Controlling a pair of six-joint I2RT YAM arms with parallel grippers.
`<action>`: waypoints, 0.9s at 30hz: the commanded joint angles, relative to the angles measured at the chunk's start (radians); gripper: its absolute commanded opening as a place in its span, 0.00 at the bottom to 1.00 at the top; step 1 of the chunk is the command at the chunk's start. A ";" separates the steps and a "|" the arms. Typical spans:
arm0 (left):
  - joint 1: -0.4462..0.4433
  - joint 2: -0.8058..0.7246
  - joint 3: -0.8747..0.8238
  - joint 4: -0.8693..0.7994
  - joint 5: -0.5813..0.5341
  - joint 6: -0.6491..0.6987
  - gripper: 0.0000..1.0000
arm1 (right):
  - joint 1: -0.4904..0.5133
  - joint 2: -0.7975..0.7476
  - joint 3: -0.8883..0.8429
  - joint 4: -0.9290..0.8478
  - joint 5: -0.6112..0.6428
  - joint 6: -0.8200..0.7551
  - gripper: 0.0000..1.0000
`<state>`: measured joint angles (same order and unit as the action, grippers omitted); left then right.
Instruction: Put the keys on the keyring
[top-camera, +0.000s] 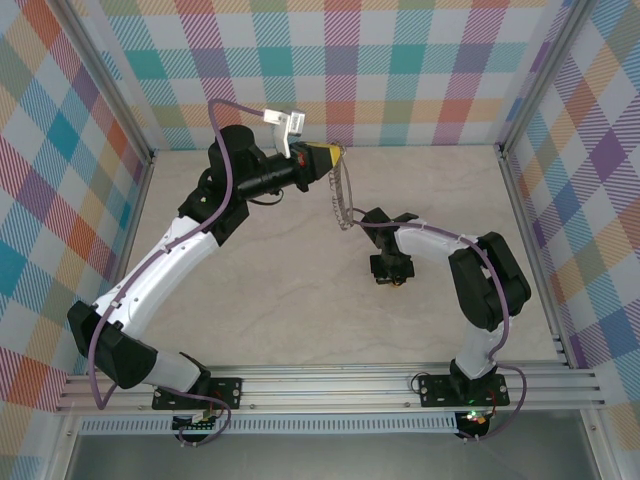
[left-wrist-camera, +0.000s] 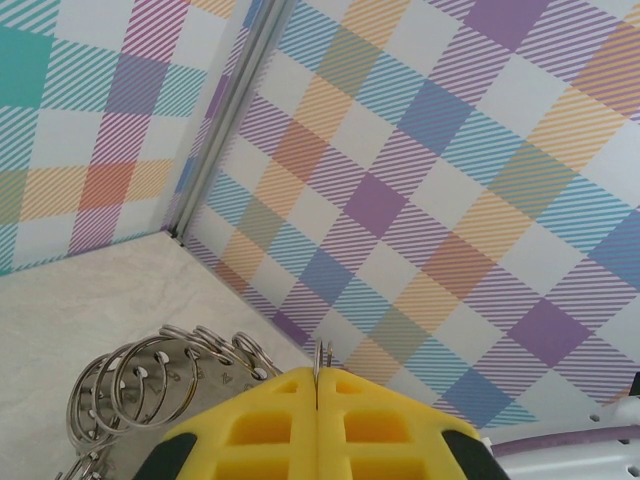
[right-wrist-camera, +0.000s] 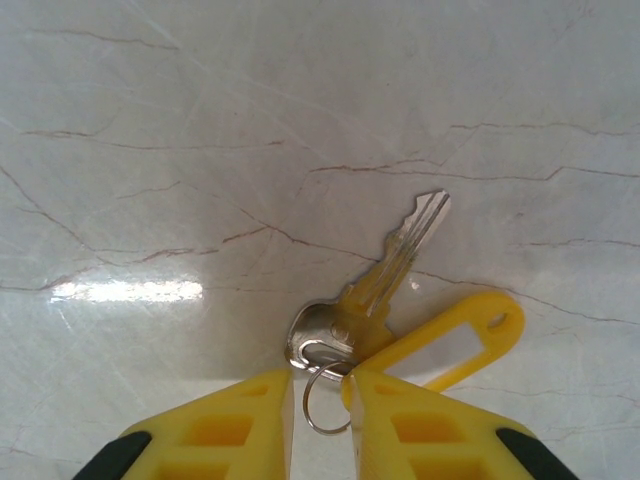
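Observation:
My left gripper (top-camera: 328, 157) is raised near the back wall and shut on the keyring (top-camera: 342, 200), a grey chain of small loops hanging down from its yellow jaws. In the left wrist view a thin edge of the keyring (left-wrist-camera: 150, 380) is pinched at the left gripper (left-wrist-camera: 318, 372), and the loops bunch to the left. My right gripper (top-camera: 390, 278) points down at the table. In the right wrist view a silver key (right-wrist-camera: 400, 255) lies flat with a yellow tag (right-wrist-camera: 455, 340) and a small split ring (right-wrist-camera: 322, 408). The right gripper (right-wrist-camera: 320, 385) stands narrowly open around that small ring, with the key's head at its fingertips.
Checked walls enclose the pale marble table (top-camera: 270, 290) on three sides. A metal rail (top-camera: 330, 385) runs along the near edge, where both arm bases are bolted. The right arm's elbow (top-camera: 490, 280) bends out toward the right wall.

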<state>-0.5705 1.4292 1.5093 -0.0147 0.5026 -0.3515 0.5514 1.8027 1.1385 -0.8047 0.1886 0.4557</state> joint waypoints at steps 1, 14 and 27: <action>0.008 -0.037 0.003 0.069 -0.011 -0.008 0.00 | 0.007 0.005 0.003 -0.023 0.016 -0.009 0.18; 0.008 -0.038 0.011 0.065 -0.015 0.001 0.00 | 0.007 -0.003 0.045 -0.059 0.025 -0.015 0.00; 0.008 -0.029 0.022 0.061 -0.010 0.004 0.00 | -0.023 -0.100 0.032 0.028 -0.208 0.094 0.00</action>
<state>-0.5705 1.4292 1.5093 -0.0151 0.4915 -0.3511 0.5411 1.7088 1.1740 -0.8085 0.0738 0.5014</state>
